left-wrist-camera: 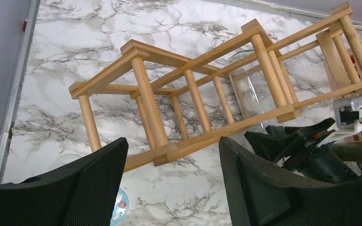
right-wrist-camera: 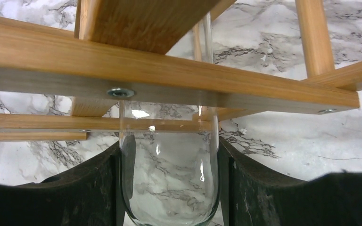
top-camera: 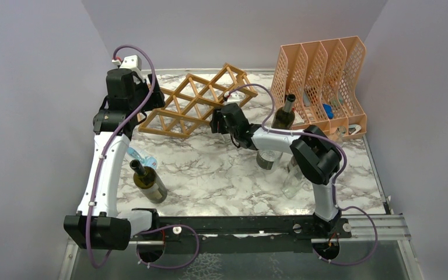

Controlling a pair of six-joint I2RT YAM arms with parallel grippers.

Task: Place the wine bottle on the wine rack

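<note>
My right gripper (right-wrist-camera: 169, 155) is clamping the wine bottle (right-wrist-camera: 169, 183) inside the wine rack (right-wrist-camera: 179, 75), my left gripper (left-wrist-camera: 173, 141) gaping; next I'm seating and releasing it.

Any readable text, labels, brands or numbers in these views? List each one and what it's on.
No text is legible in any view.
Label on the dark bottle: too small to read.
Blue label on the plastic bottle: blurred, unreadable.
The clear bottle in the right end effector: no print visible.
The wine rack: bare wood, no markings.
</note>
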